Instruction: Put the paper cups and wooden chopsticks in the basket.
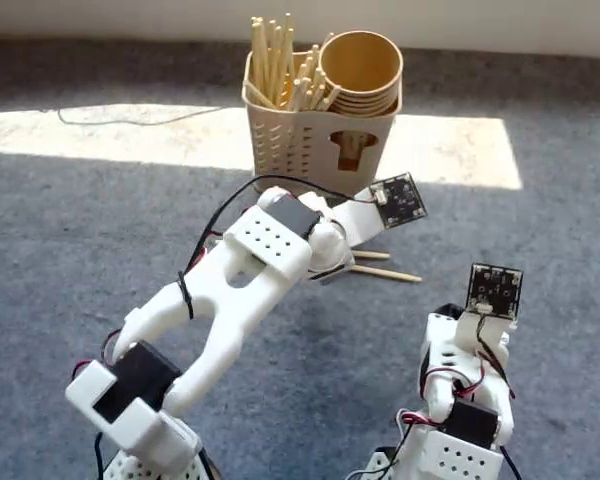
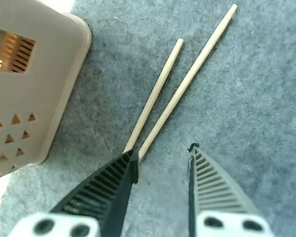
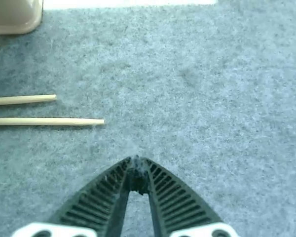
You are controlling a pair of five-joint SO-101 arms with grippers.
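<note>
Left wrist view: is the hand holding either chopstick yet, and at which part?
Nothing is held. The left hand is open; both chopsticks lie flat on the carpet, their near ends beside one finger.

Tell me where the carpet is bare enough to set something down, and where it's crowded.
Bare: the carpet left of the basket, beyond the left arm, and the stretch right of the basket, ahead of the right arm. Crowded: right before the basket, where two loose chopsticks lie at the left arm's open jaws.
</note>
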